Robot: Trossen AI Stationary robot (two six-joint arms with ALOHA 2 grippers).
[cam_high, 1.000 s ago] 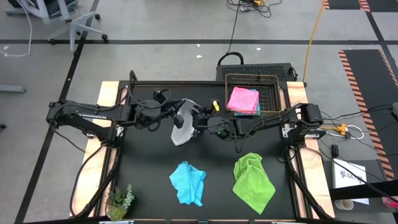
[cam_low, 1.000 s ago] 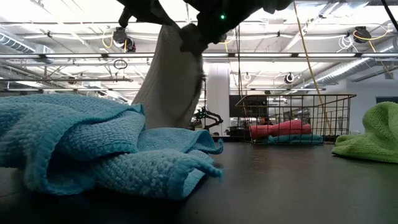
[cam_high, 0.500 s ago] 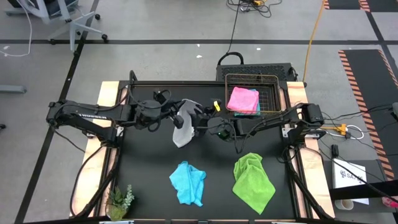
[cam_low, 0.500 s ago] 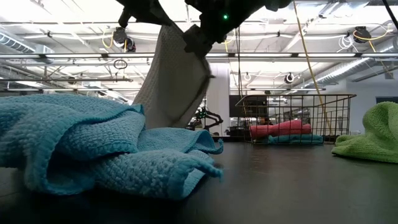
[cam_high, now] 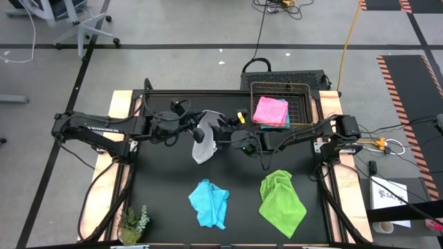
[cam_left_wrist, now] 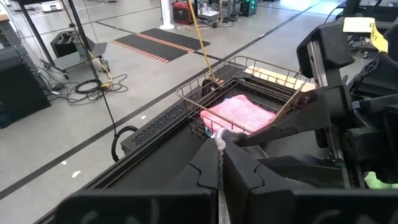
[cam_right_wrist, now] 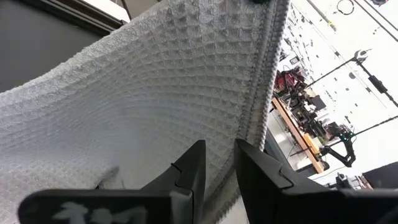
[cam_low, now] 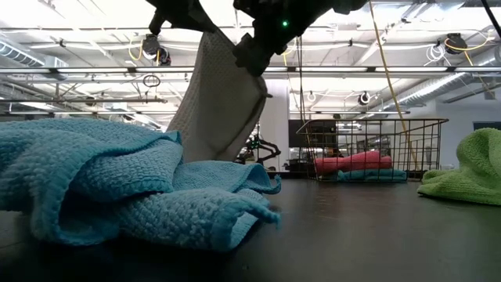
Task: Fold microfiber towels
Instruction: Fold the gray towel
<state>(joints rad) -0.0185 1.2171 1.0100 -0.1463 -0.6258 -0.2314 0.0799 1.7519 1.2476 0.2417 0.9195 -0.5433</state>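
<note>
A white-grey waffle towel (cam_high: 202, 142) hangs over the middle of the table between my two grippers. My left gripper (cam_high: 199, 126) comes from the table's left and is shut on it. My right gripper (cam_high: 223, 135) comes from the right and is part open at its side edge. In the low view the towel (cam_low: 219, 102) drops from my left gripper, its lower end hidden behind the blue towel (cam_low: 117, 180). That crumpled blue towel (cam_high: 209, 203) and a lime green towel (cam_high: 280, 200) lie near the front edge. A pink towel (cam_high: 270, 109) lies in the basket on another blue one (cam_high: 284, 123). My left gripper pinches a top corner (cam_left_wrist: 220, 135) of the white-grey towel between its two fingers, coming about level from the table's left. Only a small tuft shows past the fingertips. The cloth hangs below it. My right gripper has the towel's hemmed side edge (cam_right_wrist: 247, 127) between its two part-open fingers, coming about level from the table's right, below the held corner. The cloth spreads away from the fingers in one layer, hanging fairly flat from the left grip.
A wire basket (cam_high: 304, 104) stands at the far right of the black table. A small green plant (cam_high: 133, 223) sits at the near left corner. Bare black tabletop (cam_high: 166, 180) lies below the hanging towel, ahead of the blue and green towels.
My right gripper has rolled a little at the wrist without shifting place. The towel's side edge under it has swung outward, so the hanging cloth spreads wider and flatter than before. My left gripper has kept still.
</note>
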